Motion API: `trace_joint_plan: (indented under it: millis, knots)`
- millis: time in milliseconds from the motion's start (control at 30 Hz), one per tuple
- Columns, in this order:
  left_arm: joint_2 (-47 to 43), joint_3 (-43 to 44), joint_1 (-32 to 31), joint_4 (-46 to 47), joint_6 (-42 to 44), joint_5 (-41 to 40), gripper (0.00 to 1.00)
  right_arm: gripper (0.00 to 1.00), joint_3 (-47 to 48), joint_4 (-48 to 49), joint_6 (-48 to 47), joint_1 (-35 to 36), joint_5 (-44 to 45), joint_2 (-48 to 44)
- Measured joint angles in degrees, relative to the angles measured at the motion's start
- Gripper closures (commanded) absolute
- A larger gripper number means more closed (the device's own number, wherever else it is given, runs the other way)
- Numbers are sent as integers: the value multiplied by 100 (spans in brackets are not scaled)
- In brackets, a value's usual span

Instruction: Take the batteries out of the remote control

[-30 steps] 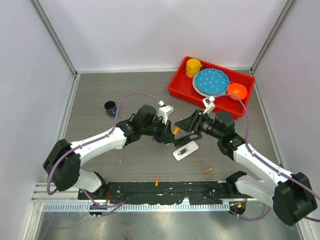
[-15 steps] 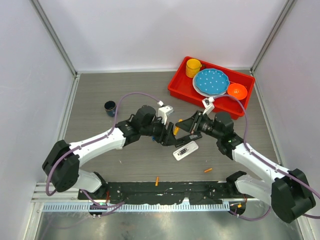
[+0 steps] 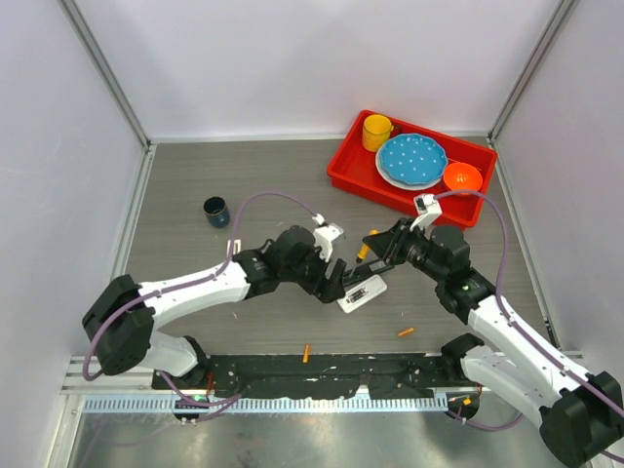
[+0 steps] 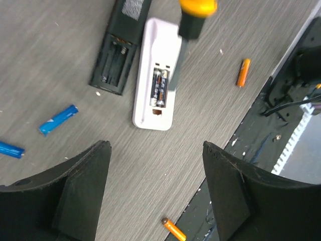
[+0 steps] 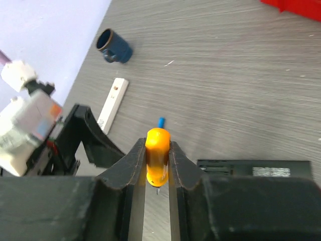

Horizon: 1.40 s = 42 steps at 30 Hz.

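Here, right hand [image 5: 157, 150] clenched on the screwdriver [image 4: 197, 7], left hand [image 4: 155, 150] released; the tip should slip gently under the batteries [image 4: 159, 88] in the white remote [image 4: 150, 113].

We see a table [image 4: 200, 100] of matt grey wood-grain laminate, with a white remote [image 4: 150, 108] in smooth, faintly glossy plastic beside a black remote [image 4: 116, 55] in duller plastic. The batteries [image 4: 159, 88] in the white one wear a shiny dark wrap, and the loose blue cell [image 4: 58, 119] looks like glossy foil. The screwdriver [image 5: 157, 150] has a glossy orange plastic handle, and the left gripper [image 4: 155, 145] has fingers [image 4: 75, 196] of matt black plastic.
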Motion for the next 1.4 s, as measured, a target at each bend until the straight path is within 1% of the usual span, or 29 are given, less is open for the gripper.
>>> trace_joint_plan:
  millis: [167, 367, 500, 733, 800, 933, 1167, 1300, 1367, 1400]
  knots:
    - [640, 74, -597, -28, 35, -588, 21, 99, 76, -413, -411, 0, 527, -142]
    - [1484, 260, -1209, -24, 68, -1191, 20, 99, 74, -649, -553, 0, 752, -155]
    - [1672, 299, -1397, -22, 72, -1591, 20, 99, 17, -686, -568, 0, 785, -254]
    - [1746, 321, -1432, 76, 133, -2107, 21, 99, -160, -693, -568, 0, 809, -343]
    - [1827, 321, -1432, 155, 140, -2170, 23, 99, -192, -697, -568, 0, 817, -341]
    - [1980, 328, -1432, 356, 175, -2238, 34, 99, -243, -693, -570, 0, 848, -339]
    - [2059, 328, -1432, 616, 205, -2212, 37, 99, -400, -673, -560, 0, 894, -337]
    - [2087, 328, -1429, 704, 245, -2170, 48, 99, -586, -612, -529, -4, 901, -337]
    - [2092, 328, -1429, 715, 282, -2142, 51, 99, -669, -588, -518, -4, 914, -319]
    - [2092, 328, -1429, 715, 291, -2133, 56, 99, -691, -584, -509, -7, 918, -302]
